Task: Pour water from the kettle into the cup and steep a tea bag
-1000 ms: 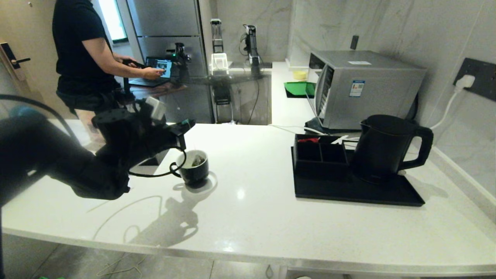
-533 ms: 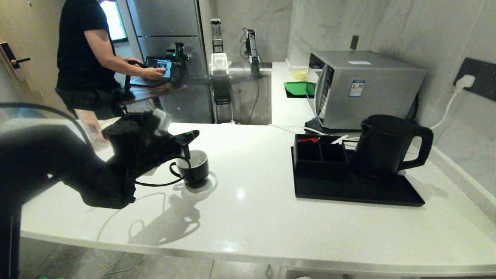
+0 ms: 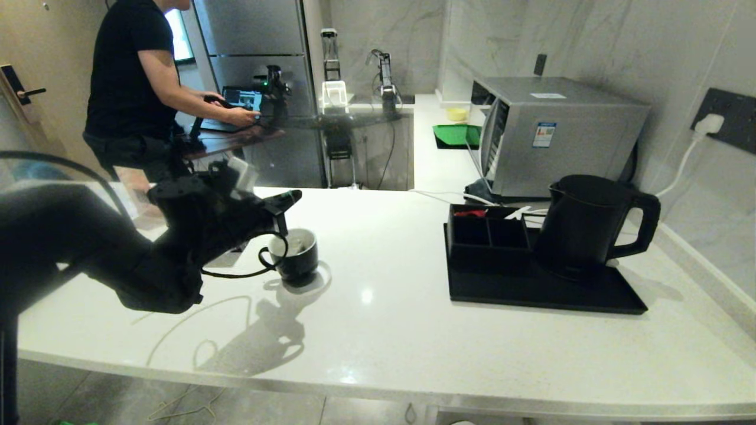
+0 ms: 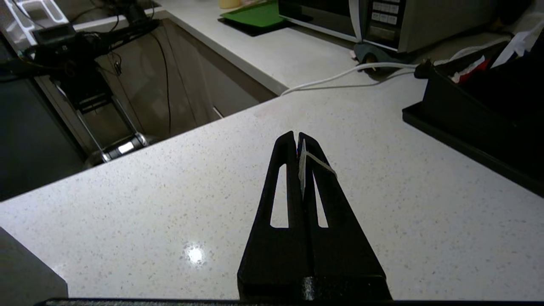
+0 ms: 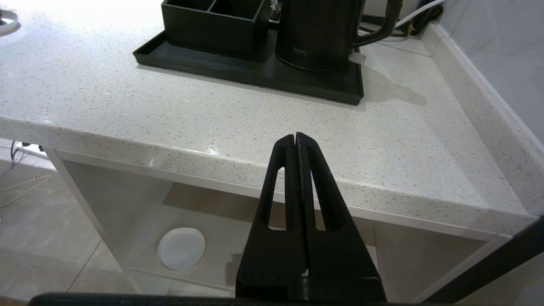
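The black cup stands on the white counter, left of centre. The tea bag shows as a pale shape inside it. Just above the cup's near-left rim, my left gripper is shut on the tea bag's thin white string, which is pinched between its tips. Far to the right, the tall black kettle sits on a black tray, also in the right wrist view. My right gripper is shut and empty, parked low in front of the counter's edge.
A black divided box shares the tray with the kettle. A microwave stands behind them, with a white cable running to a wall socket. A person works at a laptop beyond the counter's far left.
My left gripper dipped slightly over the cup, then rose a little, still shut on the string. The person at the back shifted position.
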